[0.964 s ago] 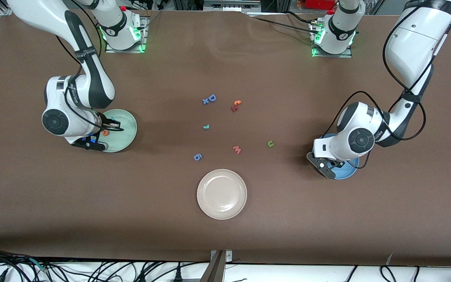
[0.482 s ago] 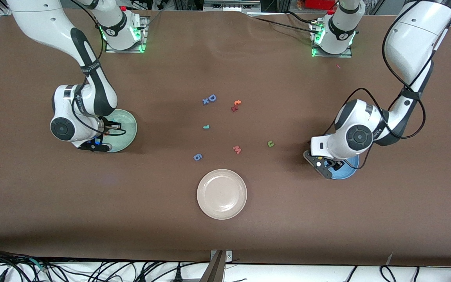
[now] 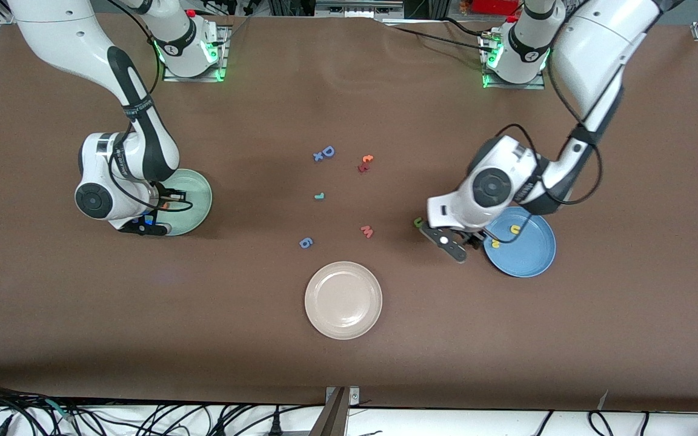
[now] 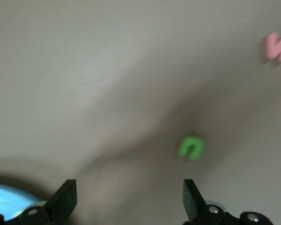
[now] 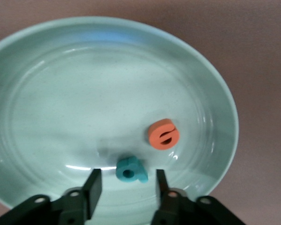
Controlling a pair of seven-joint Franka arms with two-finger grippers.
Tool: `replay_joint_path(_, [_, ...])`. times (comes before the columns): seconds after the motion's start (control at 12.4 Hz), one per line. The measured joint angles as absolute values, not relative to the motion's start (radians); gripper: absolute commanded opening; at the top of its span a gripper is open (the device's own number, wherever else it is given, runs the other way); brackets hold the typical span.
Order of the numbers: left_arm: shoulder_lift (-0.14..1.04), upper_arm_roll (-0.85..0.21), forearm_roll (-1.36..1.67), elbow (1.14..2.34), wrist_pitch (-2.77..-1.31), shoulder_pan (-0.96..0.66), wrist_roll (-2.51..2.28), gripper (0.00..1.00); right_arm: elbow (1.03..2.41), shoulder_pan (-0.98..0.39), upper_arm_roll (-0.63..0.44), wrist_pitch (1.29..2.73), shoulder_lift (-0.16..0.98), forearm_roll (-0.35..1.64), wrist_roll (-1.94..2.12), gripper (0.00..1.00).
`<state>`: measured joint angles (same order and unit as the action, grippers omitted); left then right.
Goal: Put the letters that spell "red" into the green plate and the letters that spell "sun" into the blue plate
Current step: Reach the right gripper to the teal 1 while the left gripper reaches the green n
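Over the table beside the blue plate [image 3: 531,257], found the left gripper [image 4: 129,199] spread wide near the olive n [image 4: 191,147], probably wanting a centred descent and pinch; saw the right gripper [image 5: 128,180] low in the green plate [image 5: 215,93], half-parted about the teal d [image 5: 131,170].

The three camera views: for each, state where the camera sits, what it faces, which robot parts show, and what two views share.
Front view: high across the table, facing both bases; both arms, green plate, blue plate.
Left wrist view: on the left arm, over bare table; open left gripper, olive-green "n".
Right wrist view: on the right arm, over the green plate; right gripper open around teal "d", beside orange "e".
Shared: front and left wrist show the "n".
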<state>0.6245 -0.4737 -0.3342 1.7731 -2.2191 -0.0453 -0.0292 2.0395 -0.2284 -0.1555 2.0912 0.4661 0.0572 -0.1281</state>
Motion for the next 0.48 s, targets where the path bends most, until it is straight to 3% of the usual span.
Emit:
replay_joint_path(0.32, [0.695, -0.449, -0.439, 1.772, -2.219, -0.159, -0.228, 1.0, 2.026, -0.232, -0.038, 2.047, 0.392, 0.059, -0.34, 0.99])
replay_joint_path(0.48, [0.724, -0.442, -0.459, 1.768, -2.223, -0.16, -0.247, 0.95, 2.024, -0.235, 0.047, 2.049, 0.371, 0.074, -0.49, 0.99])
